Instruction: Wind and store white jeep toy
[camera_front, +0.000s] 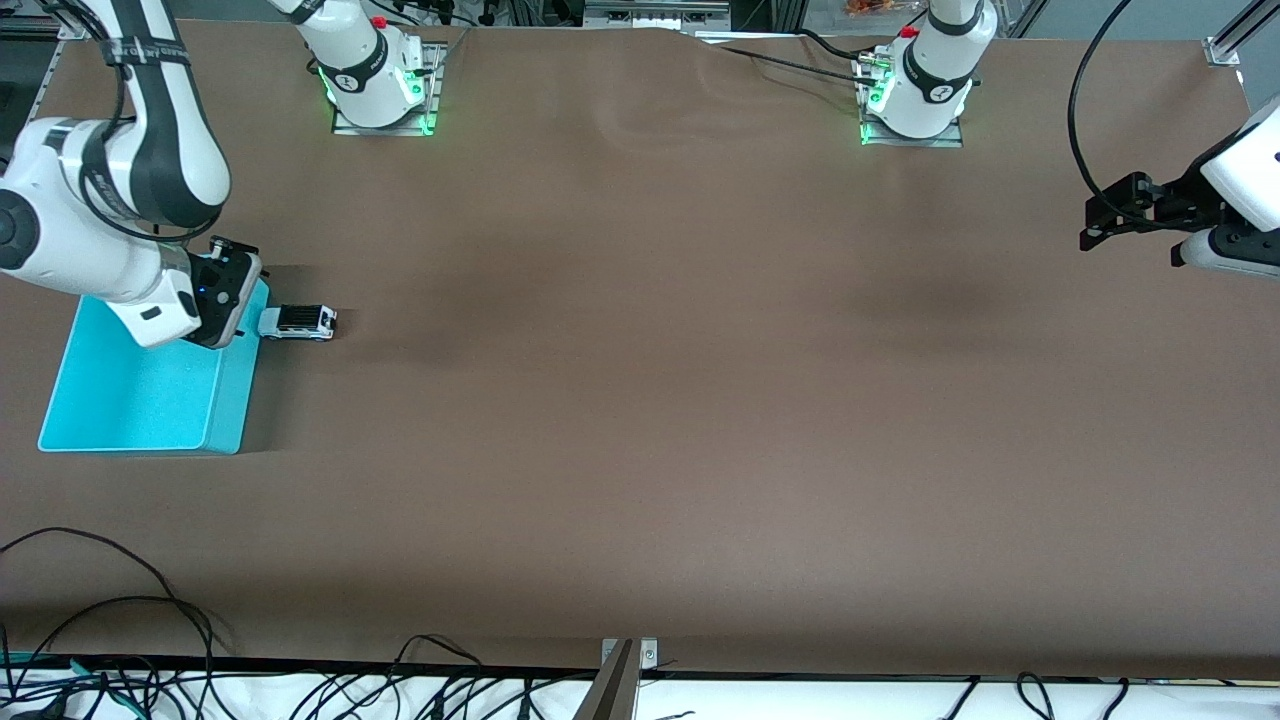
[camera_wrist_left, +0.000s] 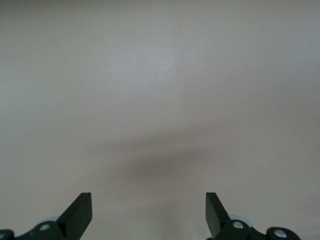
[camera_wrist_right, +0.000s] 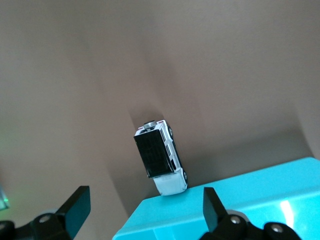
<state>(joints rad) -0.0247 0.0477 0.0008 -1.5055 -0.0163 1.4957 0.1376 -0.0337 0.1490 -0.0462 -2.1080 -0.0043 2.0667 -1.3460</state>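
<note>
The white jeep toy (camera_front: 298, 322) (camera_wrist_right: 161, 157) stands on the brown table, its nose right beside the corner of the turquoise bin (camera_front: 150, 385) (camera_wrist_right: 225, 210) at the right arm's end. Its black roof faces up. My right gripper (camera_front: 240, 315) (camera_wrist_right: 145, 207) hangs open over the bin's corner, just short of the jeep, with nothing between its fingers. My left gripper (camera_front: 1095, 222) (camera_wrist_left: 149, 210) waits open above bare table at the left arm's end, holding nothing.
Both arm bases (camera_front: 380, 85) (camera_front: 915, 95) stand along the table's edge farthest from the front camera. Loose cables (camera_front: 110, 640) lie along the edge nearest to it. A metal bracket (camera_front: 625, 665) sits at that edge's middle.
</note>
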